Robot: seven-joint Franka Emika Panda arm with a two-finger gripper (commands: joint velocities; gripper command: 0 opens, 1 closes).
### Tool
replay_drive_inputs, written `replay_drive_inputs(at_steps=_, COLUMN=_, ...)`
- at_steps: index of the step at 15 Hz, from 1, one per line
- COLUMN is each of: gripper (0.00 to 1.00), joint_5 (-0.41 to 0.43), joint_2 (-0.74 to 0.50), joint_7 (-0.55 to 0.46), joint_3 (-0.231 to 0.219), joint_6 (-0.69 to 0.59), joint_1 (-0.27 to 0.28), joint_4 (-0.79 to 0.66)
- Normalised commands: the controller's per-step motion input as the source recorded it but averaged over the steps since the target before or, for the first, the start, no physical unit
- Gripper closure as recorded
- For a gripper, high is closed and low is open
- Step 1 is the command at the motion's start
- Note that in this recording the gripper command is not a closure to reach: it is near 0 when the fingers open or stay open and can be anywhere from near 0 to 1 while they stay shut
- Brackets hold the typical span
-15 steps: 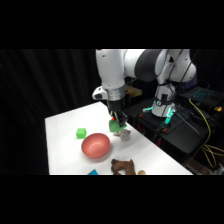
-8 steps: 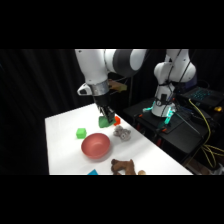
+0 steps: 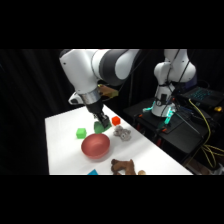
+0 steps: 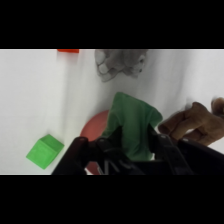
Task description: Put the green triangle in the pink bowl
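Two fingers of the gripper (image 4: 131, 142) pinch the green triangle (image 4: 133, 126), a soft, creased cloth above the pink bowl (image 3: 96, 145).

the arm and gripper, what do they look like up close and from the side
The arm is glossy white with rounded, bulky segments and a dark grey band at one joint. The gripper is black; in the wrist view its dark linkage rises from the bottom edge.
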Motion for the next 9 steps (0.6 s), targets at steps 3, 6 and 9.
replay_drive_inputs(at_steps=3, gripper=1.0, joint_5=0.083, joint_2=0.12, joint_7=-0.19, joint_3=0.034, joint_6=-0.22, joint_1=-0.045, joint_4=0.26)
replay_drive_inputs(at_steps=6, gripper=0.0, joint_5=0.08, joint_2=0.11, joint_7=-0.17, joint_3=0.039, joint_6=-0.22, joint_1=-0.037, joint_4=0.25)
replay_drive_inputs(at_steps=9, gripper=0.0, joint_5=0.068, joint_2=0.09, joint_7=-0.16, joint_3=0.031, joint_6=-0.21, joint_1=-0.037, joint_4=0.24)
